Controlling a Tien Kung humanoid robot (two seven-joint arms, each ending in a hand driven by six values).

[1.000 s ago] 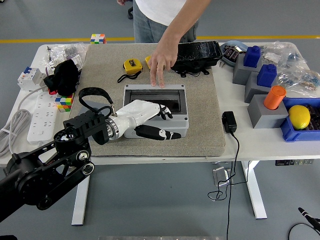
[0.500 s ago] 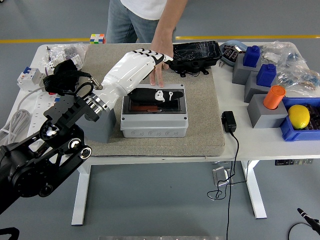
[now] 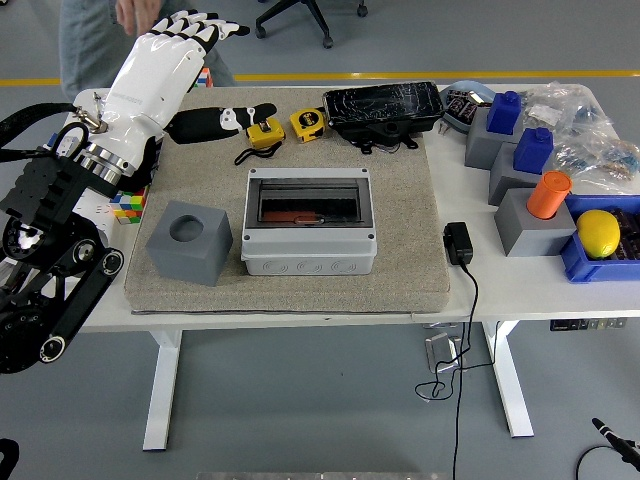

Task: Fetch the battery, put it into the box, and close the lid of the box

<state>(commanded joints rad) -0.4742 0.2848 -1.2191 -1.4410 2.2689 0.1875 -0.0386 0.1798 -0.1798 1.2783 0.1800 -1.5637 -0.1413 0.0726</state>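
Your left hand (image 3: 165, 70) is raised above the table's (image 3: 520, 275) far-left corner, white palm shell turned up, its fingers (image 3: 205, 27) stretched out and spread, holding nothing; the black thumb (image 3: 215, 122) juts out to its right. Nearest you, below and slightly right of the hand, a grey cube with a round hole (image 3: 189, 241) sits on the tan mat (image 3: 400, 200). Further right of that cube, well clear of the hand, you see the grey box (image 3: 309, 221) with its dark window lid lying flat over the opening; something reddish shows through it, but you cannot tell whether that is the battery. Just past the thumb tip lie two yellow tape measures (image 3: 267, 133), and beyond them to the right a black tray (image 3: 383, 105). A coloured puzzle cube (image 3: 127, 206) peeks out beneath your wrist. Behind the hand, at the top left, a person (image 3: 100, 35) stands at the table's far corner.
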